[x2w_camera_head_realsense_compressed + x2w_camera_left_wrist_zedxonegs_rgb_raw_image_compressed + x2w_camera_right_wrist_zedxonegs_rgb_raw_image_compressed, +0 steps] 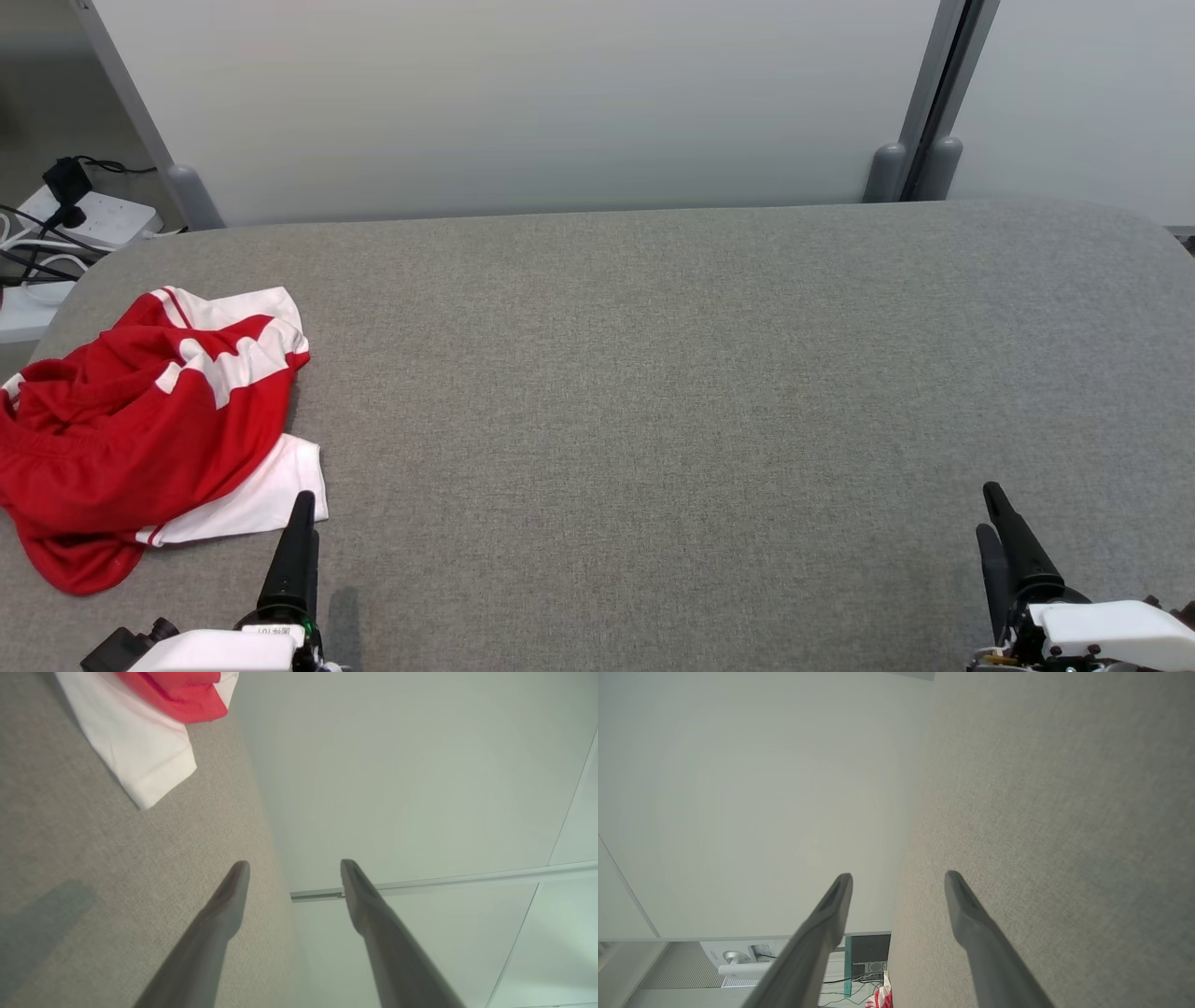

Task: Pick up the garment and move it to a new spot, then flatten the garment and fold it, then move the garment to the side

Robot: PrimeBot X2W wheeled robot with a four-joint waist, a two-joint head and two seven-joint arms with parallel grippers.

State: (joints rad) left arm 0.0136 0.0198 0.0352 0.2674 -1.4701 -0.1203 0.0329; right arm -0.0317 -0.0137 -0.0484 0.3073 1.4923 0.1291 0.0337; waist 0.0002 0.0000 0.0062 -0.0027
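The crumpled garment (140,420) lies on the surface (653,373). The left end effector (302,506), released, is just beside it. The right end effector (987,511), released, is well apart.

Table (653,373) open across middle and right; garment (121,439) crowds left edge.

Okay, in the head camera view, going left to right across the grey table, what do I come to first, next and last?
In order: red and white garment → left tool → right tool.
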